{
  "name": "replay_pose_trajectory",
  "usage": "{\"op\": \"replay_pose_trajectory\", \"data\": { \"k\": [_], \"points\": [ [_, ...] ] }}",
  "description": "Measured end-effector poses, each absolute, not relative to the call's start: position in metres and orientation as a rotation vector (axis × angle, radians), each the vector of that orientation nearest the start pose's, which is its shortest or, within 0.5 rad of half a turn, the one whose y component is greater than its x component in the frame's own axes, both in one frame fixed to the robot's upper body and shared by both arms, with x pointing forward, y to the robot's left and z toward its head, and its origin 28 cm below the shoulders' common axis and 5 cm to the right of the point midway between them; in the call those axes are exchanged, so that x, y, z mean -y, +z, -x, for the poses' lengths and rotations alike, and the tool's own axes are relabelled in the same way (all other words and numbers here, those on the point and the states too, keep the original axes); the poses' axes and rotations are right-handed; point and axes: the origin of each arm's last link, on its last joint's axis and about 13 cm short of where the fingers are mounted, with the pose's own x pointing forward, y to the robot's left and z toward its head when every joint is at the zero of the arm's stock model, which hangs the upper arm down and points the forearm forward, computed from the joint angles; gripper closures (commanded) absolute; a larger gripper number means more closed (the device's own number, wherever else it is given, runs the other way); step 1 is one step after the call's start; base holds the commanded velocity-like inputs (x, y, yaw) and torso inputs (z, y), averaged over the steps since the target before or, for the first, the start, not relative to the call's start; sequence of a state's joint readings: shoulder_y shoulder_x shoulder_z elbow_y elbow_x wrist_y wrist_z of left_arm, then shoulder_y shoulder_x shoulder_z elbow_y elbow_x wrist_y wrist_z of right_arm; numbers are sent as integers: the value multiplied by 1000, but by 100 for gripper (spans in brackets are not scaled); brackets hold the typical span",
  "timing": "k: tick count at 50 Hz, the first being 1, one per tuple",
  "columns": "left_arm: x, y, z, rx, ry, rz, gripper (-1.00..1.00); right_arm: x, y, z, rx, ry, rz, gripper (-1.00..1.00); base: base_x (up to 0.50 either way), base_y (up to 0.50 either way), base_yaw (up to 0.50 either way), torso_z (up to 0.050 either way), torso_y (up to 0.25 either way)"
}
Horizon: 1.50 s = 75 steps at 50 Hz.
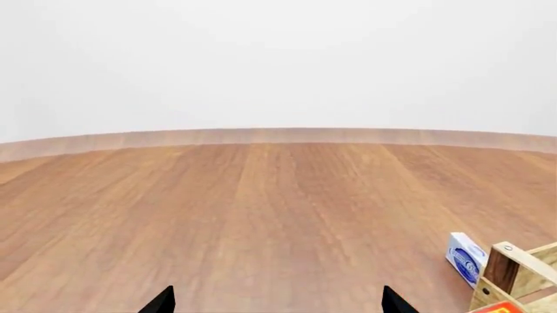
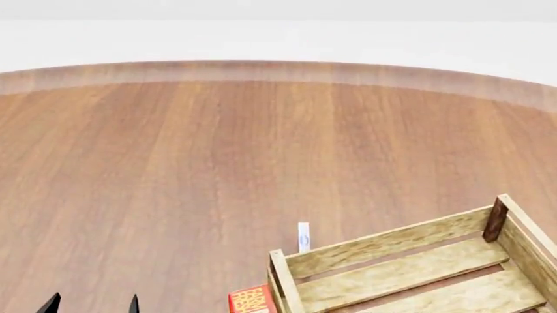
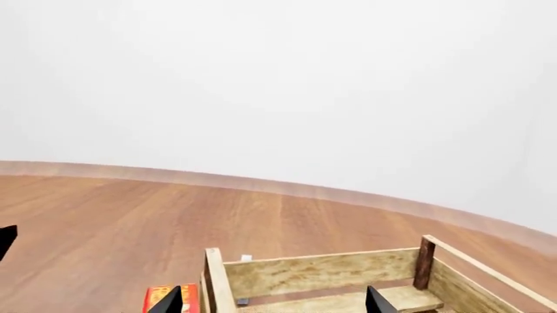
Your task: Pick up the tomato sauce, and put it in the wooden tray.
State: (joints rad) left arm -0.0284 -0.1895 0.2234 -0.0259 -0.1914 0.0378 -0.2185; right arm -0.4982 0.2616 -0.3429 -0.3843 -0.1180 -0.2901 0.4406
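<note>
The tomato sauce can is not in any view. The wooden tray (image 2: 409,261), a crate of pale slats with darker corner posts, sits on the wooden floor at the lower right of the head view. It also shows in the right wrist view (image 3: 314,270), and its corner shows in the left wrist view (image 1: 522,270). My left gripper (image 1: 278,301) is open and empty above bare floor; its tips show at the lower left of the head view (image 2: 92,305). My right gripper (image 3: 274,303) is open and empty, over the tray's near left corner.
A red box with yellow print (image 2: 252,301) lies against the tray's left end, also in the right wrist view (image 3: 161,298). A small white-and-blue box (image 2: 303,236) stands just beyond the tray, also in the left wrist view (image 1: 466,257). A pale wall bounds the floor.
</note>
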Motion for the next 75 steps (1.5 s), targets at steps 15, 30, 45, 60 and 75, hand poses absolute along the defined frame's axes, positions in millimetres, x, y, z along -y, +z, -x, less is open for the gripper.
{"op": "replay_pose_trajectory", "data": {
  "k": [15,30,45,60,75],
  "points": [
    [-207,12,-212,-2,4,-2,-100,73,21,-64,195,-16,107,-100,0,0,0,0,0],
    [-207,11,-212,-2,5,-3,-100,69,10,-44,199,-20,111,-100,0,0,0,0,0],
    [-207,11,-212,-3,8,-3,-100,65,0,-30,193,-42,102,-100,0,0,0,0,0],
    [-207,11,-212,-3,9,-3,-100,62,-13,-23,174,-92,88,-100,0,0,0,0,0],
    [-207,11,-212,-3,9,-4,-100,61,-31,-23,131,-130,79,-100,0,0,0,0,0]
  ]
}}
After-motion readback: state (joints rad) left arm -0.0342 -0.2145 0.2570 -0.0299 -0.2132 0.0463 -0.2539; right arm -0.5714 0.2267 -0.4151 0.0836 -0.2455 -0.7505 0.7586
